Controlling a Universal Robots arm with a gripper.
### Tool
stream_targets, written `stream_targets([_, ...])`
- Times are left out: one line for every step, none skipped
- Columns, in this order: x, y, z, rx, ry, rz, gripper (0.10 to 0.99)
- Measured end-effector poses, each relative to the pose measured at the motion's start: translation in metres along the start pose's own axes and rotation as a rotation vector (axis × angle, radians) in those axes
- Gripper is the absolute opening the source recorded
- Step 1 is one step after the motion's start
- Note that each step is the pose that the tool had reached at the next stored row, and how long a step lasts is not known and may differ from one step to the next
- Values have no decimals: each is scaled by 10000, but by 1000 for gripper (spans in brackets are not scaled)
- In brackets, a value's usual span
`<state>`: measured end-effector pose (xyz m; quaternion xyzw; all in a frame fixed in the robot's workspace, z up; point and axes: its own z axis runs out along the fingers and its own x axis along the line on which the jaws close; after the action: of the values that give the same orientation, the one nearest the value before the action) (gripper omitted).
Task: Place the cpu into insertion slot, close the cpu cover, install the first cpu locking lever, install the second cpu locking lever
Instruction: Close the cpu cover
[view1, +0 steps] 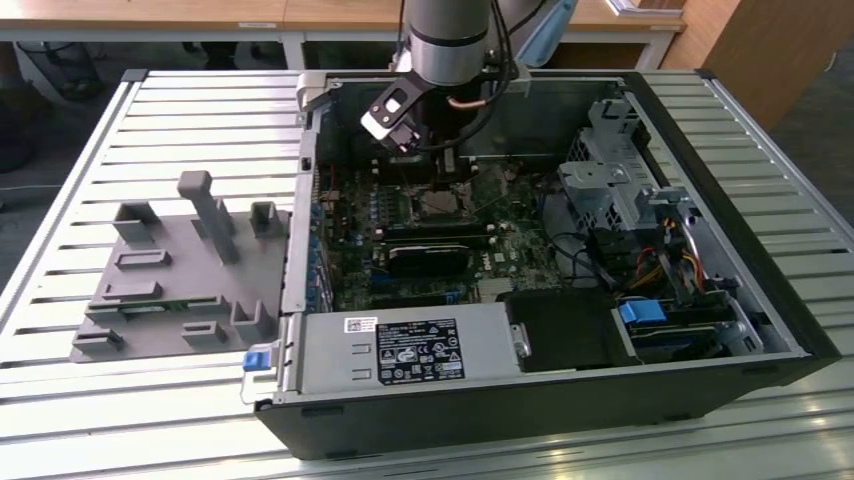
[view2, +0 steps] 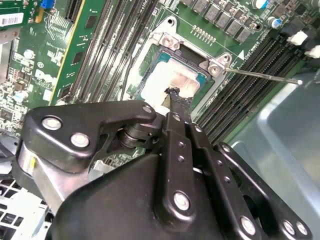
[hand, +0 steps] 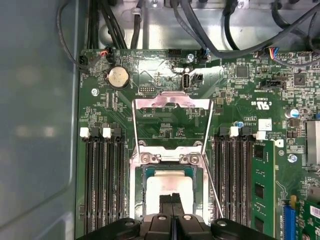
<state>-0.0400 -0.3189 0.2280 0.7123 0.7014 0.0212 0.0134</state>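
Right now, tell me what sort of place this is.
Probably a robotics lab: an open computer case lies on a slatted metal table, a robot arm reaches into it, and wooden desks stand behind.

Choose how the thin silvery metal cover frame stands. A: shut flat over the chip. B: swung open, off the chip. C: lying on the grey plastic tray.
B: the thin silvery metal cover frame is tilted back from the pale-faced square chip, which lies bare.

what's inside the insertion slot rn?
The cpu lies in the insertion slot, pale face up, with the cpu cover swung open. The gripper, fingers shut together, sits over its middle and hides part of it. The slot's contacts beneath are covered.
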Motion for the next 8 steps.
stream_targets([0, 1, -19, 0, 1, 0, 106])
stream_targets([1, 2, -43, -1, 1, 0, 106])
stream_targets([1, 4, -74, 0, 1, 0, 106])
stream_targets([1, 5, -106, -1, 2, 0, 106])
stream_targets([2, 7, -133, 0, 0, 0, 106])
stream_targets([2, 8, -160, 0, -1, 0, 106])
stream_targets([2, 10, -191, -1, 1, 0, 106])
stream_targets([3, 11, -226, 0, 1, 0, 106])
